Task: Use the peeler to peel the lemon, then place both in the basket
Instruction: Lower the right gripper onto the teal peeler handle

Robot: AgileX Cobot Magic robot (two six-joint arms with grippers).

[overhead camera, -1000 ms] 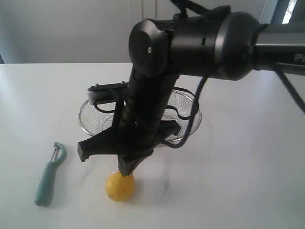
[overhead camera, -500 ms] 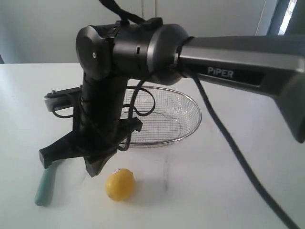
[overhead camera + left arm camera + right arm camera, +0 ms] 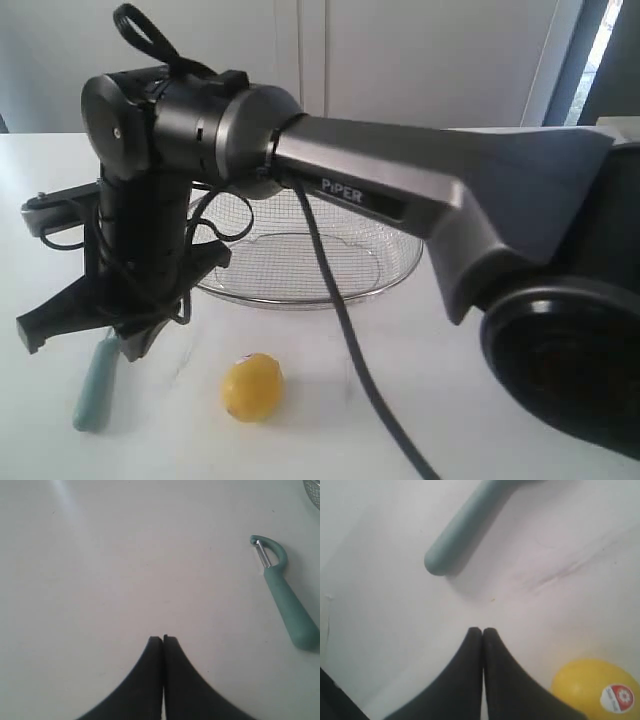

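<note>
On the desk (image 3: 300,440), the basket (image 3: 300,303) stands at 12 o'clock from the lemon (image 3: 252,387), and the peeler (image 3: 95,390) lies at the lemon's 9. The right end effector (image 3: 482,630) and left end effector (image 3: 163,638) are both closed and empty. This looks like the pickup stage; the right one, near the peeler, must open first.

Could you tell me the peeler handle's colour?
Slim peeler's rounded handle: pale teal-green, clearest in left wrist view.

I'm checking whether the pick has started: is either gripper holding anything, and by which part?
Nothing is held. The left gripper and right gripper are both shut empty; the peeler and lemon lie free on the table.
</note>
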